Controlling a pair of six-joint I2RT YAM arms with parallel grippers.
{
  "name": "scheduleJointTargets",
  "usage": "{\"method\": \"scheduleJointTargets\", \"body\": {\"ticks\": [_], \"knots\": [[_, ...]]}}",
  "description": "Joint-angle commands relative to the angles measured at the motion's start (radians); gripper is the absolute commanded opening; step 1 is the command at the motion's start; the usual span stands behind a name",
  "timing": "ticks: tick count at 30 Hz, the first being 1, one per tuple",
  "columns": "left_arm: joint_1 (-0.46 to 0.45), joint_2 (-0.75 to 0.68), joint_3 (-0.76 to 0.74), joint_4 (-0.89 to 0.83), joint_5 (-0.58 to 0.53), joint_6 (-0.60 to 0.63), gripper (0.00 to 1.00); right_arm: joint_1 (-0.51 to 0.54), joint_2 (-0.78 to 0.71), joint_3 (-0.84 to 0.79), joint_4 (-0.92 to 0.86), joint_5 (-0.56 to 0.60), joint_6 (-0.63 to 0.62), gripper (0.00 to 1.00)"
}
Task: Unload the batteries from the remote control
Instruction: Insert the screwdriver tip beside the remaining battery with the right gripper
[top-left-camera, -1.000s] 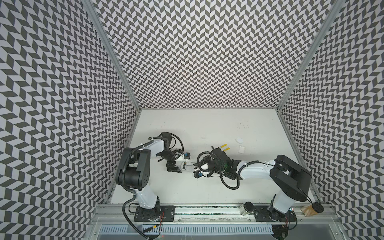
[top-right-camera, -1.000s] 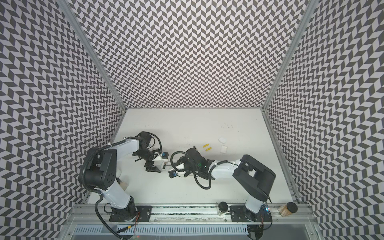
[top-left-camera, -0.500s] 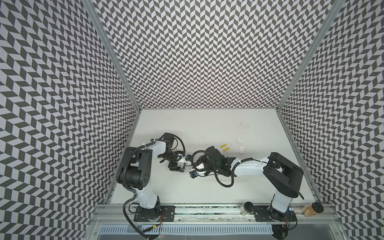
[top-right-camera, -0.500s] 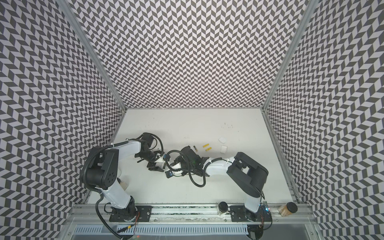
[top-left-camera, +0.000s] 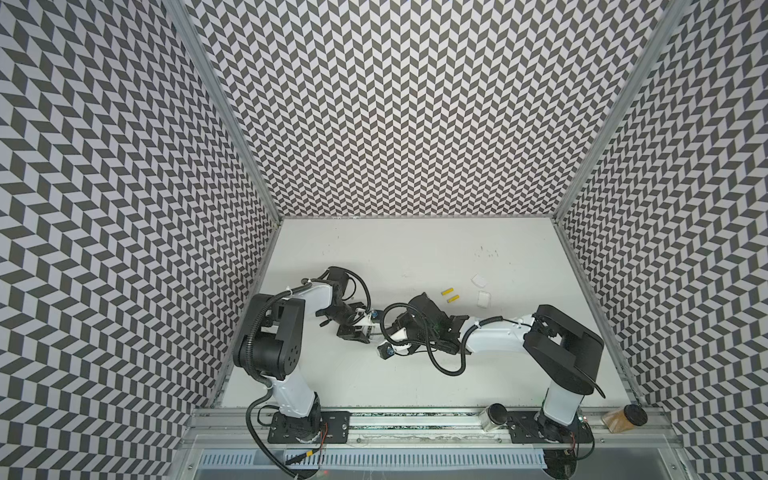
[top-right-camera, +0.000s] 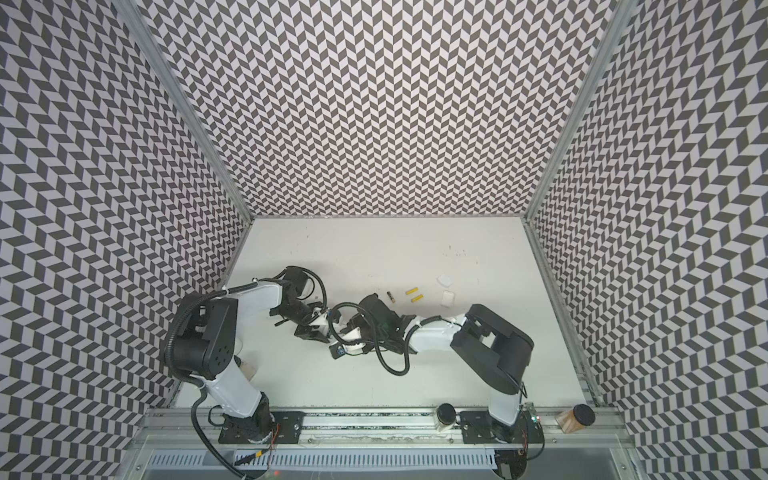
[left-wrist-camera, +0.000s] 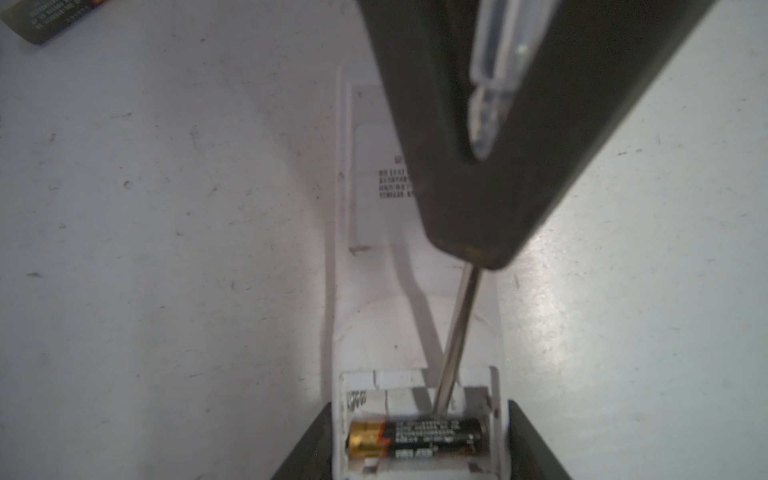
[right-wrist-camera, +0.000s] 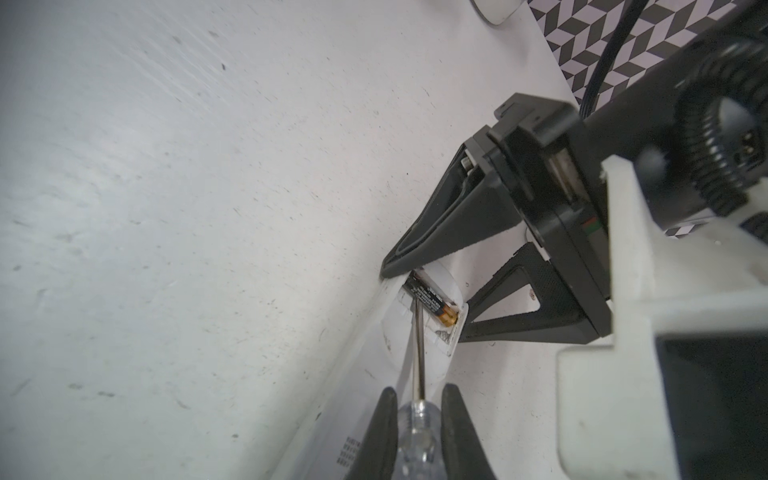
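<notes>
- White worktop (top-left-camera: 415, 257), chevron walls.
- Left jaws straddle remote (left-wrist-camera: 386, 324) to steady it; grip unclear.
- Right jaws clamp screwdriver (right-wrist-camera: 419, 345), tip against seated black battery (left-wrist-camera: 432, 432), apparently prying.
- Yellow batteries (top-left-camera: 453, 298) lie out, two o'clock from remote.

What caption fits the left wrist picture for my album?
A screwdriver pokes at the black battery in the open white remote.

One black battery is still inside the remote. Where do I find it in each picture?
Left wrist: the battery lies crosswise in the open compartment of the remote, nearest the camera.
Right wrist: same compartment, seen between the fingers of the left gripper.
Both top views: too small to make out, somewhere by the left gripper.
Shared landmark: the screwdriver, its tip against the battery in both wrist views.
</notes>
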Motion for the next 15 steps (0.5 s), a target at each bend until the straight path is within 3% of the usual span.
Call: {"method": "scheduleJointTargets", "body": {"ticks": [1,15], "knots": [[-0.007,0.022,-0.026,-0.064,-0.038,0.013,0.52,0.032,0.028,0.020,0.005,0.045,-0.017,0.00],[-0.008,0.019,-0.024,-0.078,-0.032,0.015,0.52,0.046,0.040,-0.030,0.136,0.088,0.105,0.00]]}}
